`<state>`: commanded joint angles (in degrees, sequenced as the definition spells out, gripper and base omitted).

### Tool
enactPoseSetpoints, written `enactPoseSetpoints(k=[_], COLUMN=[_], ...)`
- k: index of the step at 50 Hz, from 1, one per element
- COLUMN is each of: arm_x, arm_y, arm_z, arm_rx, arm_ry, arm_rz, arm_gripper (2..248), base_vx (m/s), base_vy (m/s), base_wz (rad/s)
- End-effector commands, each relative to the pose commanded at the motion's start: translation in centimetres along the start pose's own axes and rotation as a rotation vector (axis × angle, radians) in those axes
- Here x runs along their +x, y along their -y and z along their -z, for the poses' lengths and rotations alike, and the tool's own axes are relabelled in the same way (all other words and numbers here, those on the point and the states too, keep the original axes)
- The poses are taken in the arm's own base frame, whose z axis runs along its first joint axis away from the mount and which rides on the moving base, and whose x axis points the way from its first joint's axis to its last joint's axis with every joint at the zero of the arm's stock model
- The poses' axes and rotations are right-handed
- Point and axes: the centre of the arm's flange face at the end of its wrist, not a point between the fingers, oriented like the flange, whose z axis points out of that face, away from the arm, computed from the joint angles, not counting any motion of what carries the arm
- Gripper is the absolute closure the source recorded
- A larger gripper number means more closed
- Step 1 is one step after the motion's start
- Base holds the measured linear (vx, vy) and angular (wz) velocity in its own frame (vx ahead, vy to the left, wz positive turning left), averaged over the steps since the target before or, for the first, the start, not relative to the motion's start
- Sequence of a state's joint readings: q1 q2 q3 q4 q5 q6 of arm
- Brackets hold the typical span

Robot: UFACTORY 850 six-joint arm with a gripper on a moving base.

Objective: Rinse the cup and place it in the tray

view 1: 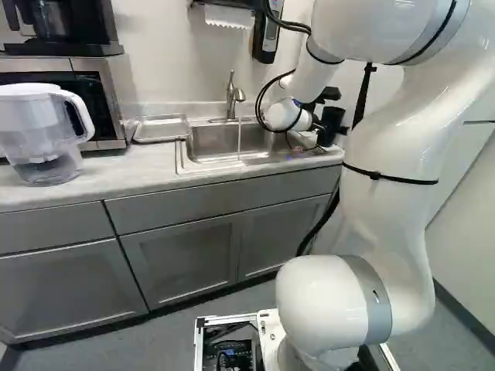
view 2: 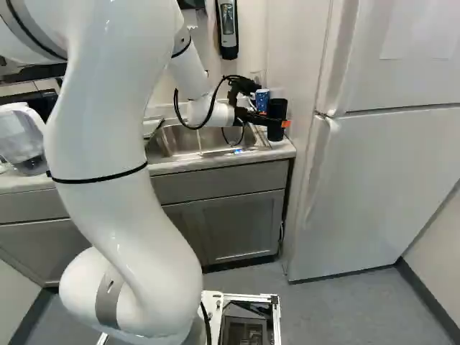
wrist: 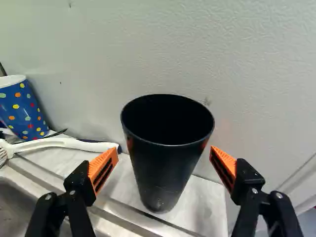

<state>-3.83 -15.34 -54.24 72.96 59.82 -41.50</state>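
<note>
Black cup [wrist: 163,168] sits between the gripper's [view 2: 276,122] fingers, which stand apart, one either side, neither pad touching it in the wrist view. Pads sit below the rim; the cup tapers, so gaps widen lower down. Cup is upright, mouth up, on the counter [wrist: 200,202] strip by the sink [view 1: 216,144].

Edges: the sink's raised rim runs along one side of that strip, pale wall [wrist: 237,64] along the other. Counter ends near the finger farther from the brush [wrist: 59,143]. Brush handle tip lies near the other finger, so little side room there; blue dotted cup [wrist: 22,108] beyond. Clear air above the black cup's mouth. Tray [view 1: 161,128] is well apart, across the sink, on the counter; thin water stream [view 1: 239,139] falls from the faucet [view 1: 233,97] between.

Hard to see: cup's inside is too dark to read. Arm [view 2: 118,144] covers part of the tray in the right base view; finger on the far side hard to make out there.
</note>
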Motion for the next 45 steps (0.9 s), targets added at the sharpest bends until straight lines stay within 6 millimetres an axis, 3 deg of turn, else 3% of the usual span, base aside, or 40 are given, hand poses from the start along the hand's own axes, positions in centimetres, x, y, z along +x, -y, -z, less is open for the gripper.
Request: enactPoseSetpoints(k=[7, 8, 12, 13, 18, 19, 45], arm_x=[0.0, 0.0, 0.0, 0.0, 0.0, 0.0, 1.2], arm_y=[0.0, 0.0, 0.0, 0.0, 0.0, 0.0, -0.2], arm_z=[0.0, 0.0, 0.0, 0.0, 0.0, 0.0, 0.8], arm_rx=[0.000, 0.000, 0.000, 0.000, 0.000, 0.000, 0.011], arm_ry=[0.000, 0.000, 0.000, 0.000, 0.000, 0.000, -0.013], arm_rz=[0.000, 0.000, 0.000, 0.000, 0.000, 0.000, -0.019], arm_gripper=[10, 47, 47, 85, 85, 119, 125], base_vx=[0.000, 0.000, 0.000, 0.000, 0.000, 0.000, 0.000], base_vy=[0.000, 0.000, 0.000, 0.000, 0.000, 0.000, 0.000], base_wz=[0.000, 0.000, 0.000, 0.000, 0.000, 0.000, 0.000])
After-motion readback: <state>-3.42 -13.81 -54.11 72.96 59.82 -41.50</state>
